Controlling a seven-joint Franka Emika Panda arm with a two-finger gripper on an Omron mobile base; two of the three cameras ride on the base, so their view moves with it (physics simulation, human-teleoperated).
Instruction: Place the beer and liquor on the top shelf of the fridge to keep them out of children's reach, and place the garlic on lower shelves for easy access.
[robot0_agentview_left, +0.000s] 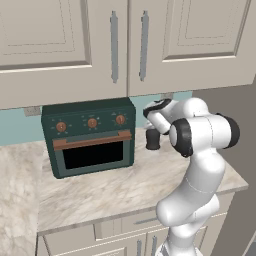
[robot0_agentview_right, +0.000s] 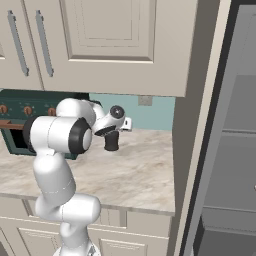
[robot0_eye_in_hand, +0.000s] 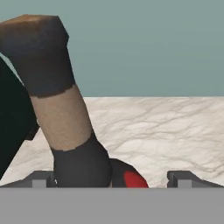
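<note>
Left base view: on the pale veined marble counter (robot0_agentview_left: 100, 190), a dark green countertop oven (robot0_agentview_left: 90, 137) with three orange knobs. Just right of it, near the teal back wall, the liquor (robot0_agentview_left: 152, 140), a squat black bottle, upright. Directly above the bottle, the wrist of the white arm (robot0_agentview_left: 200, 165), bent over the counter.

Right base view: same black bottle upright on the marble, under the arm's hand. At far right, apart from the counter, the tall dark-grey fridge (robot0_agentview_right: 235, 150), open, with flat grey shelf plates inside.

Hand view: gripper (robot0_eye_in_hand: 113, 178) spread wide, fingertips (robot0_eye_in_hand: 43, 178) far apart at the lower corners, clamped on nothing. Between them, close to the left tip, a leaning column with dark top, tan band and dark base; cannot tell whether touching. Behind it, a small red-and-dark shape, too cropped to name.
</note>
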